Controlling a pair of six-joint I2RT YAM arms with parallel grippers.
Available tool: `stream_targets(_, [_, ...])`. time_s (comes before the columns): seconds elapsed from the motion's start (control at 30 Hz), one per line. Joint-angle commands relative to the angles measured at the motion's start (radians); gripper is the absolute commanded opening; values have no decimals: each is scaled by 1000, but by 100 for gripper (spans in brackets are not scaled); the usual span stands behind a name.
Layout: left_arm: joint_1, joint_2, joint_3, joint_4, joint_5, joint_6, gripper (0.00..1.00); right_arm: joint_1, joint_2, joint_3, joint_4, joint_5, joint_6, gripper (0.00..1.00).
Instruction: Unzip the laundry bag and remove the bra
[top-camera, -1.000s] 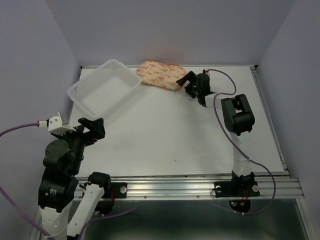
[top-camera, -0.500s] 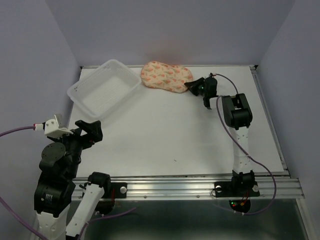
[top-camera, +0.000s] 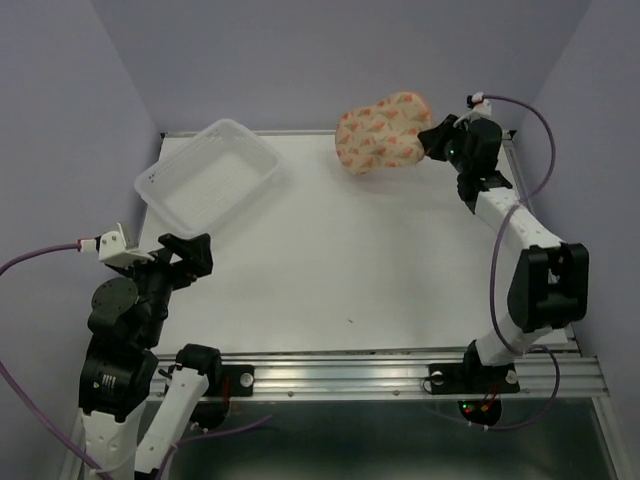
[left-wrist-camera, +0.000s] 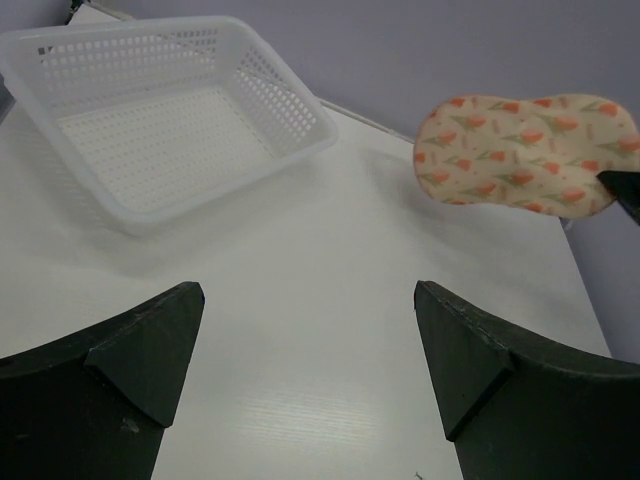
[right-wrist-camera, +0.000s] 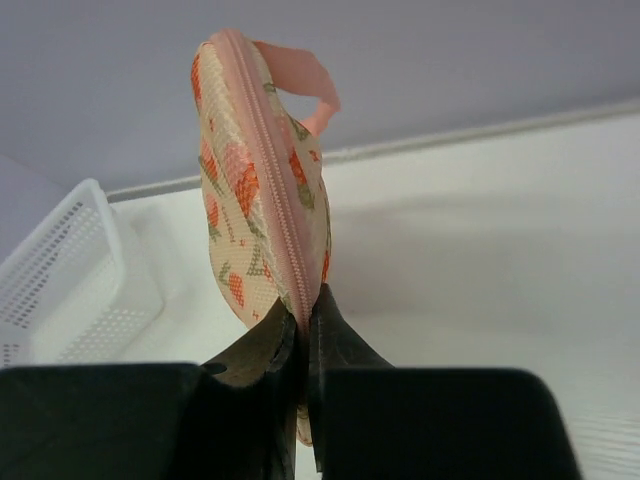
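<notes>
Zip edging (right-wrist-camera: 283, 225) of the laundry bag (top-camera: 383, 133) was pinched in the closed right tool (right-wrist-camera: 305, 320), which held it above the far right tabletop (top-camera: 330, 260), probably to present the zip. Left tool (left-wrist-camera: 310, 340) hung open; the bra was not visible.

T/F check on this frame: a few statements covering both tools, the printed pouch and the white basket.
1. The right tool is shut on the cream-peach printed peanut-shaped pouch. True.
2. The pouch lies flat on the table. False: it is held up, clear of the table.
3. The left tool grips the white perforated plastic basket. False: it is open, apart from the basket.
4. The pouch's pink zip looks closed where visible. True.
5. A bra lies in the basket. False: the basket holds nothing.
</notes>
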Motion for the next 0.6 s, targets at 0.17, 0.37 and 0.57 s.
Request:
stream_targets(0.17, [-3,50,-60,128,36,-13,99,82,-391,-30,-346,206,-654,1])
stream_targets(0.37, [-3,62,-80,156,46,-8,99,351,-453,-130,-420,494,-869,4])
stream_targets(0.57, [-3,67,-80,159,59,-16,99,579,-451,-309,-334,803,-935,1])
